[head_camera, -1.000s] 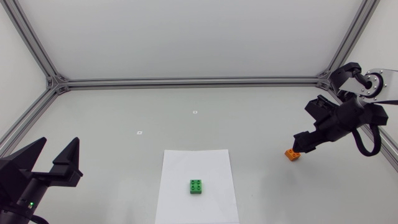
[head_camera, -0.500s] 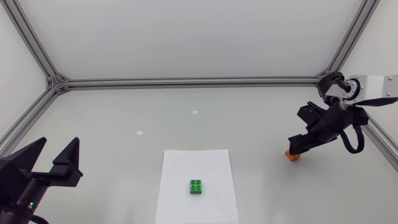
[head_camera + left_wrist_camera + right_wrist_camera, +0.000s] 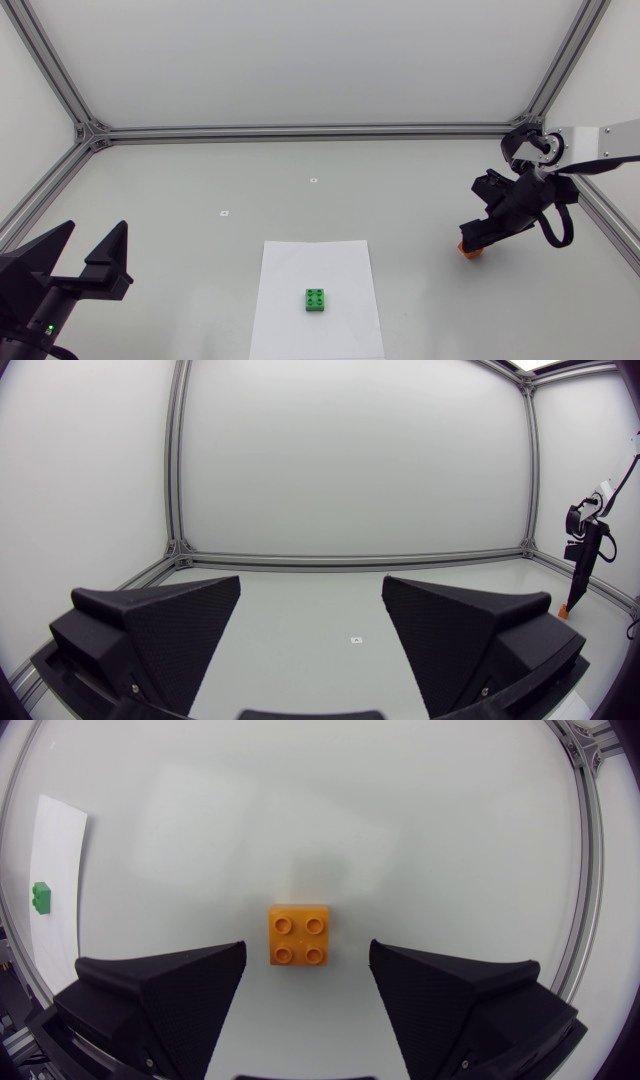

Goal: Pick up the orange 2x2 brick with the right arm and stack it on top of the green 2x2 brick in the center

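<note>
While the right gripper (image 3: 474,239) hangs over the orange 2x2 brick (image 3: 300,935) at the right side of the table (image 3: 420,300), its jaws are released: in the right wrist view the brick sits on the table in the gap between the two wedge fingers, with bare table showing on both sides and no contact. The brick is glossy moulded plastic with a square footprint and four round studs facing up. Being square, it has no long axis; its sides run roughly parallel to the inner finger faces. From the head view only an orange sliver shows under the fingers. The fingers are matte black, broad and tapered, with a fine dotted texture on their inner faces. The green 2x2 brick (image 3: 316,299) has the same form, studs up, and sits flat on a white paper sheet (image 3: 315,262) at near centre, well apart from the orange one, edges roughly square to the sheet. The table surface is smooth, pale grey and slightly reflective. The left gripper (image 3: 96,240) is at the near left, jaws spread wide, holding nothing.
</note>
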Robot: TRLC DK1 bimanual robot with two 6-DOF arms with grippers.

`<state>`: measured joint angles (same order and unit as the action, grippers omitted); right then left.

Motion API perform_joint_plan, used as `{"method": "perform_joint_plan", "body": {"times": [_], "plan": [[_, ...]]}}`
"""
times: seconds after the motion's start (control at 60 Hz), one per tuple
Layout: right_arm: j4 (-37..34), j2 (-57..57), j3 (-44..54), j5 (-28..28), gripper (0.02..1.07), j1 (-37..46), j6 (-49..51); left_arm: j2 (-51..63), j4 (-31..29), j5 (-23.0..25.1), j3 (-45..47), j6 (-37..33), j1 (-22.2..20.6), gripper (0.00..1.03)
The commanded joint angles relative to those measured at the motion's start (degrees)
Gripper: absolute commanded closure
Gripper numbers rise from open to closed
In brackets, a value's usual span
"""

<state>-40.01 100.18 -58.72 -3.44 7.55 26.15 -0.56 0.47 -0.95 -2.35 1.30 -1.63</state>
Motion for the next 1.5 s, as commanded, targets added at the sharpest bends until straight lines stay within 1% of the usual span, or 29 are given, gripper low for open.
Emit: {"method": "perform_joint_plan", "body": {"times": [0.0,0.05,0.2,0.25,0.383,0.417,0.483,0.65,0.7,0.917,1.0,1.483], "plan": [[0.72,1.6,0.01,0.37,0.22,-0.78,-0.49,-0.23,-0.65,0.16,2.35,-0.33,-0.04,0.04],[0.81,1.6,0.18,0.37,0.25,-0.96,-0.58,-0.23,-0.65,0.16,2.35,-0.33,-0.04,0.04],[1.43,1.68,0.62,0.72,0.26,-1.58,-1.19,-0.23,-0.65,0.16,2.35,-0.33,-0.04,0.04],[1.6,1.95,0.62,0.72,0.3,-1.84,-1.19,-0.23,-0.65,0.16,2.35,-0.33,-0.04,0.04],[1.86,2.39,0.62,0.72,0.31,-2.01,-1.45,-0.23,-0.65,0.16,2.35,-0.33,-0.04,0.04],[2.13,2.39,0.8,0.72,0.36,-2.01,-1.45,-0.23,-0.65,0.16,2.35,-0.33,-0.04,0.04],[2.39,2.39,0.97,0.72,0.39,-2.1,-1.45,-0.23,-0.65,0.16,2.35,-0.33,-0.04,0.04],[2.48,2.39,1.33,0.72,0.4,-2.1,-1.37,-0.23,-0.65,0.16,2.35,-0.33,-0.04,0.04],[2.57,2.39,1.5,0.72,0.43,-2.01,-1.19,-0.23,-0.65,0.16,2.35,-0.33,-0.04,0.04],[2.92,2.12,2.2,0.72,0.45,-2.01,-1.02,-0.23,-0.65,0.16,2.35,-0.42,-0.04,0.04],[2.92,2.21,2.03,0.45,0.49,-1.93,-1.02,-0.23,-0.65,0.16,2.35,-0.33,-0.04,0.04],[3.36,3.18,1.77,0.28,0.55,-1.84,-1.19,-0.23,-0.65,0.16,2.35,-0.42,-0.04,0.04]]}}
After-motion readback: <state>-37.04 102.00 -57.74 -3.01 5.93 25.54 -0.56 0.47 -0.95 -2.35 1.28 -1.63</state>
